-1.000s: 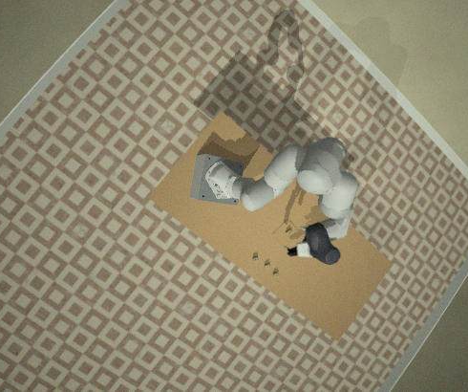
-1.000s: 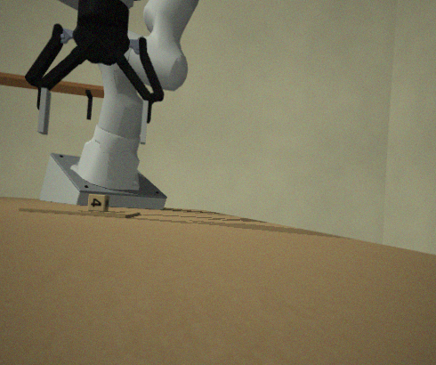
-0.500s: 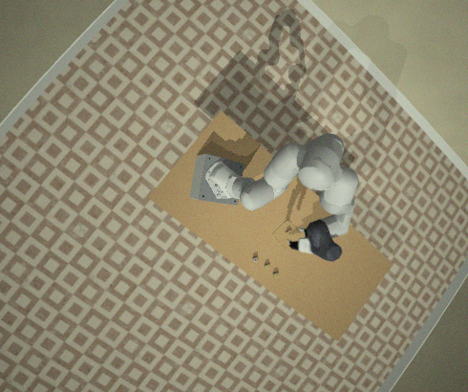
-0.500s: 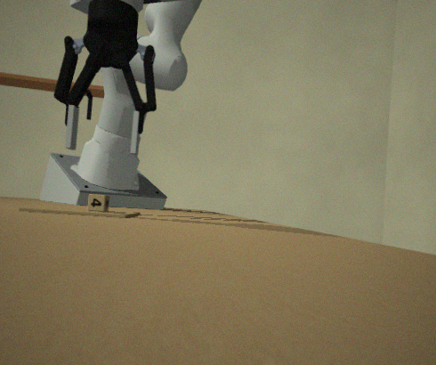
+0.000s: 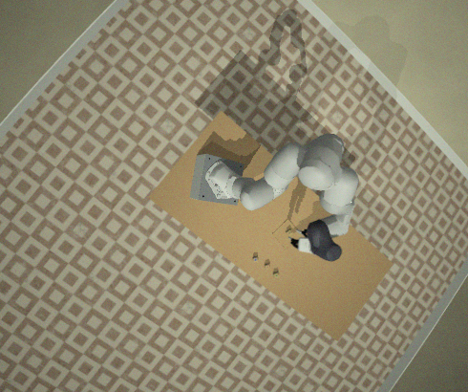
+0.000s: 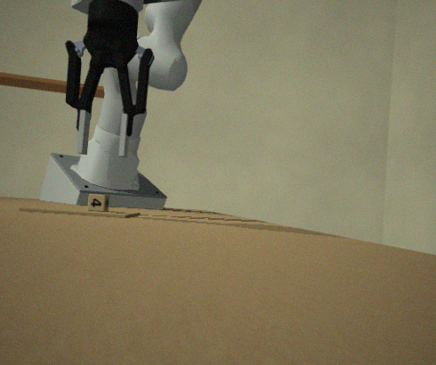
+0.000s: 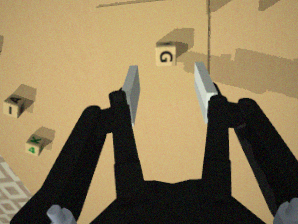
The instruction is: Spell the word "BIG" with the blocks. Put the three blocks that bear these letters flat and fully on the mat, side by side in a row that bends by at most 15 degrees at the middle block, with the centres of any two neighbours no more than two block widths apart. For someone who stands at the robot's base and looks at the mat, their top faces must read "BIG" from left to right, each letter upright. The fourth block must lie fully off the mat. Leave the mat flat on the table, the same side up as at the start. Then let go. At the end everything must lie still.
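A wooden block stands on the thin mat. In the wrist view one of its faces shows a G; in the exterior view a face shows a 4. My gripper is partly open and empty, with its fingers pointing down, high above the mat block. A block with A and I faces and a block with green K and 4 faces lie off the mat. The top view shows three blocks off the mat; their letters are too small to read.
The wooden table carries the robot base. The three off-mat blocks stand in a loose line near one long table edge. The arm's shadow falls near the mat.
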`<state>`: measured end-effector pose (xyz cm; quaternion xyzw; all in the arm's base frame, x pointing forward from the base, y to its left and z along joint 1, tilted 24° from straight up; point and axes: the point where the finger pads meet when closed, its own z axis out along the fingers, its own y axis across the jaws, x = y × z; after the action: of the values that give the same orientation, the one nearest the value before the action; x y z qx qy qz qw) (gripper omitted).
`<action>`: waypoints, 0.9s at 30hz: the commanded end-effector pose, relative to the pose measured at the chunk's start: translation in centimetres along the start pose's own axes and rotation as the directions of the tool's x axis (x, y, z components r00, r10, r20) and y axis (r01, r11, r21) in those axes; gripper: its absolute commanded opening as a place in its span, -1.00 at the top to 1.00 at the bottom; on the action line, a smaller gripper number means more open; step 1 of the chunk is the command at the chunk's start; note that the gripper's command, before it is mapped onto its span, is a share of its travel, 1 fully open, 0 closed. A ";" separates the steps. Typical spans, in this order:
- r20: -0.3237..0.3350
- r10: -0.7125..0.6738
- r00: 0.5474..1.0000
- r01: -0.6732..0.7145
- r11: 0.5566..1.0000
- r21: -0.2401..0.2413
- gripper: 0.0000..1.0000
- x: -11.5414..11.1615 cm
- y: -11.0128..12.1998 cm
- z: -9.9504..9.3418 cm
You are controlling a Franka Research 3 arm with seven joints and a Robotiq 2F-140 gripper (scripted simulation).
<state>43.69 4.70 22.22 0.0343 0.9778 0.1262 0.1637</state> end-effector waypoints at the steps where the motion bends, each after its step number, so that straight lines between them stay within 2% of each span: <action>1: 0.000 0.015 1.000 -0.015 1.000 -0.001 0.26 0.1 0.0 0.0; 27: 0.000 0.015 1.000 -0.015 1.000 0.000 0.26 0.1 0.0 0.4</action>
<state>43.73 4.73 22.01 0.0382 0.9777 0.1268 0.1628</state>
